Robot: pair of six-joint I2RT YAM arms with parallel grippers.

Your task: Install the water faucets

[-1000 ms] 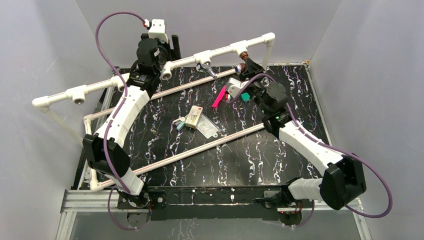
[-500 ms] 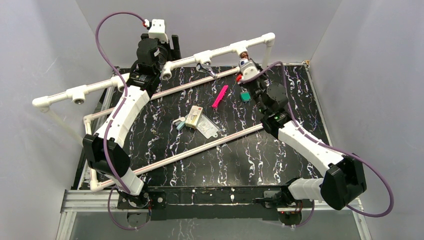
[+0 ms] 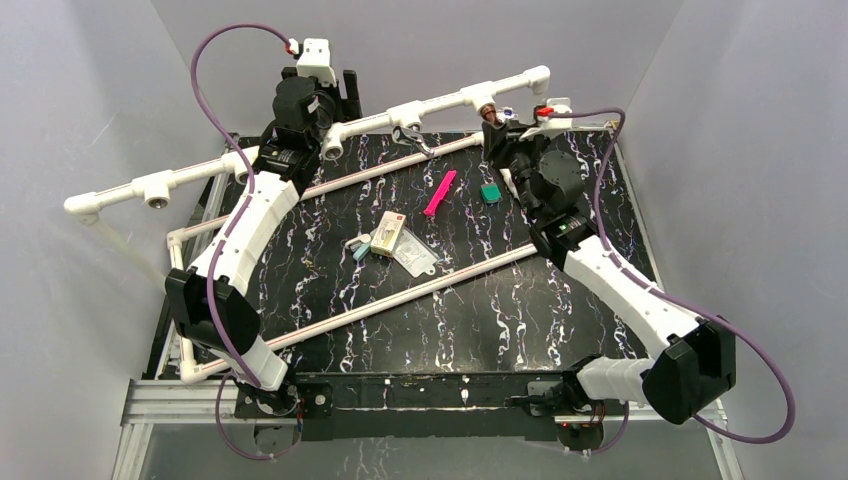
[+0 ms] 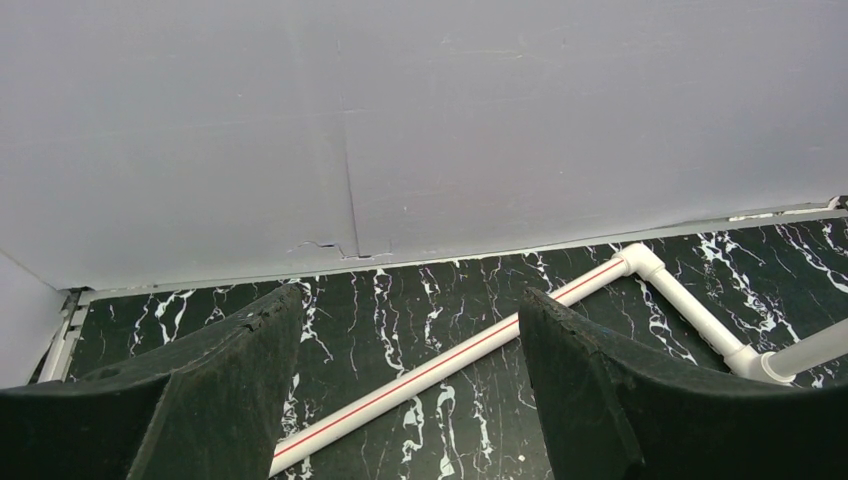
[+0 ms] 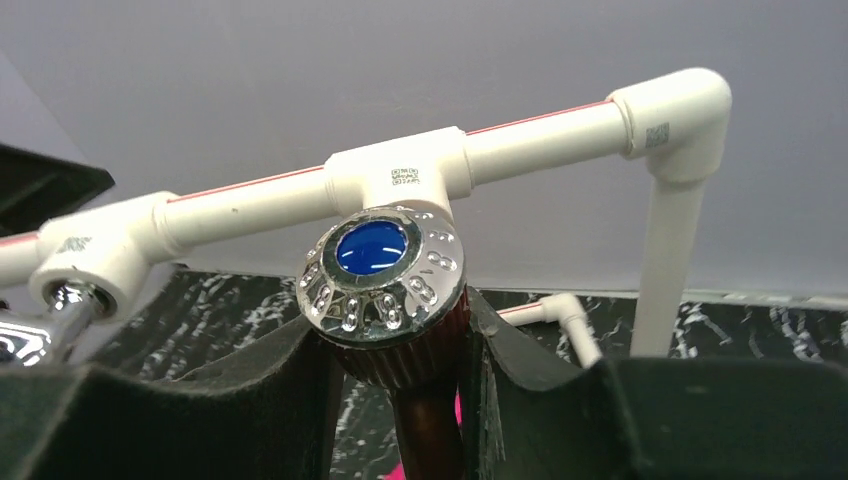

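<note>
My right gripper (image 3: 497,128) is shut on the dark reddish-brown faucet (image 3: 489,113) and holds it up against the rightmost tee socket (image 3: 482,98) of the raised white pipe. In the right wrist view the fingers (image 5: 270,385) clamp the faucet's ribbed brown body below its silver knob with a blue cap (image 5: 383,270), just in front of that tee (image 5: 400,175). The shiny silver faucet (image 3: 412,137) hangs from the second tee (image 3: 405,113) from the right; it also shows at the left edge of the right wrist view (image 5: 40,325). My left gripper (image 3: 345,92) is open and empty at the back, behind the pipe.
On the black marbled mat lie a pink flat strip (image 3: 440,192), a small green piece (image 3: 490,193), a small box (image 3: 388,233) and a clear bag (image 3: 415,255). White pipes (image 3: 400,295) cross the mat. Three open tees (image 3: 157,190) sit further left. Grey walls close in on three sides.
My right gripper has turned at the rightmost tee, still holding the reddish-brown faucet. The left arm has not moved.
</note>
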